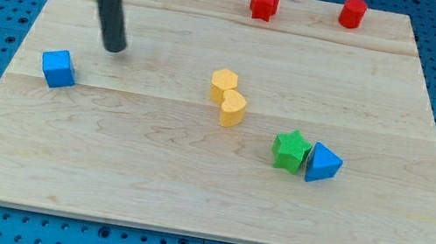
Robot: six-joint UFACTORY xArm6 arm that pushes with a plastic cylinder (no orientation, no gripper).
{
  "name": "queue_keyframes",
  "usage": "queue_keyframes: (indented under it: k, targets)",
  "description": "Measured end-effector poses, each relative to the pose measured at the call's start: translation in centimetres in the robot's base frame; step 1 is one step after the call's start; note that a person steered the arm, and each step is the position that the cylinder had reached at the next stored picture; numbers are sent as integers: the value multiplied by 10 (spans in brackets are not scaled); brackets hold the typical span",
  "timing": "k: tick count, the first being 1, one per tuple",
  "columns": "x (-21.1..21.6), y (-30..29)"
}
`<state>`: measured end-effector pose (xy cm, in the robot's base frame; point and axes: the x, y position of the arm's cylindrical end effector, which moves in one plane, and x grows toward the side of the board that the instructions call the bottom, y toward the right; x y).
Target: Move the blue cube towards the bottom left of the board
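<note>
Blue plastic cube (58, 69) sits near the wooden bench's (188, 197) left edge, midway down; my tip (115, 49) — a bare rod, no hand to open or close — rests just up-right of it, apart; pushing toward the bottom-left corner suits.

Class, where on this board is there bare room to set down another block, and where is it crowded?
Free: the bottom strip below the blue cube and yellow blocks; also the right side, below the red blocks. Crowded: green star touching blue triangle. My tip stands up-right of the cube.

My tip (114, 49) stands upper-right of the cube (58, 69).
</note>
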<state>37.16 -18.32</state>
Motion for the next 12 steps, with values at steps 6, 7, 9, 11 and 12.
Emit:
queue_keyframes:
  k: [6, 7, 9, 11, 12]
  targets:
    - [77, -63]
    - [76, -52]
    - [115, -34]
    - [123, -13]
    - [139, -2]
